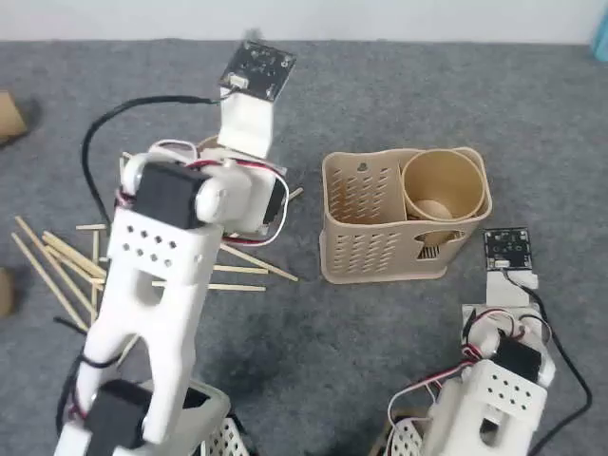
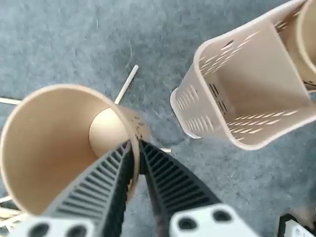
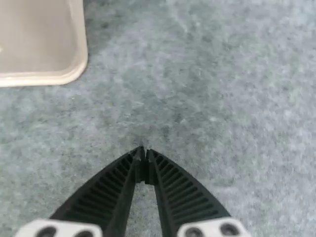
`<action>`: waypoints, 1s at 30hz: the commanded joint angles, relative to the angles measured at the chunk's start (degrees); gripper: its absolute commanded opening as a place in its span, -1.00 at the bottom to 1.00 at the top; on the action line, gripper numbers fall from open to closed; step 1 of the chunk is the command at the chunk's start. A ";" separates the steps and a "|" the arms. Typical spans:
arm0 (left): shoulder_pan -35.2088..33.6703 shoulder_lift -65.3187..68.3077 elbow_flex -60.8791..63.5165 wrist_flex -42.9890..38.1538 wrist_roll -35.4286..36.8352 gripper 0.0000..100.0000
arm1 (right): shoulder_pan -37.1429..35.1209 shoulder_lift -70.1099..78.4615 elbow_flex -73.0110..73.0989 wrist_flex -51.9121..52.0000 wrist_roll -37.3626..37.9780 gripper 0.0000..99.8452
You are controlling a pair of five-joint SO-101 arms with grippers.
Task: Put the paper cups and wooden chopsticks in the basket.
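Right gripper [image 3: 142, 152]: jaws closed, nothing held, over bare carpet [image 3: 222, 74] at 4 o'clock of the basket [image 1: 380, 249]. Left gripper [image 2: 136, 144]: jaws clamped on the wall of a cup [image 2: 54, 138], one finger inside and one outside, at 9 o'clock of the basket. A second cup [image 1: 445, 185] stands upright in the basket's 3 o'clock compartment. Chopsticks [image 1: 66, 256] lie scattered on the carpet at 9 o'clock of the left arm.

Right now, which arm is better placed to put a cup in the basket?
Left. Its jaws are shut on the wall of a paper cup, near the basket. The right jaws are shut on nothing, over carpet.
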 commanded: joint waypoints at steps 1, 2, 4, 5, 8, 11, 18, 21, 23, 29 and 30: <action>1.41 -3.34 -5.58 -0.70 -0.79 -0.98 | 0.40 -0.92 -0.62 -1.19 -0.79 -0.98; 2.73 -4.40 -8.31 0.00 -0.88 -0.98 | 0.40 -0.92 -0.62 -1.19 -0.79 -0.98; 5.10 -5.10 -14.55 2.20 -3.08 -0.98 | 0.40 -0.92 -0.62 -1.19 -0.79 -0.98; 6.15 -5.19 -16.48 2.11 -4.22 -0.98 | 0.40 -0.92 -0.62 -1.19 -0.79 -0.98; 8.00 -4.31 -20.18 1.93 -6.51 -0.98 | 0.40 -0.92 -0.62 -1.19 -0.70 -0.98; 11.52 -0.62 -24.40 1.85 -8.62 -0.98 | 0.40 -0.92 -0.53 -1.19 -0.70 -0.98; 19.08 13.19 -40.92 1.67 -11.43 -0.98 | 0.40 -0.92 -0.53 -1.19 -0.79 -0.98; 22.33 19.52 -48.48 1.67 -14.24 -0.98 | 0.40 -0.92 -0.44 -1.19 -0.79 -0.98; 24.97 23.03 -52.97 1.76 -16.79 -0.98 | 0.40 -0.92 -0.44 -1.19 -0.79 -0.98; 32.88 31.21 -58.68 1.85 -18.46 -0.98 | 0.31 -0.92 -0.44 -1.27 -0.70 -0.98; 33.76 32.35 -58.33 1.85 -18.46 -0.98 | 0.31 -0.92 -0.44 -1.45 -0.70 -0.98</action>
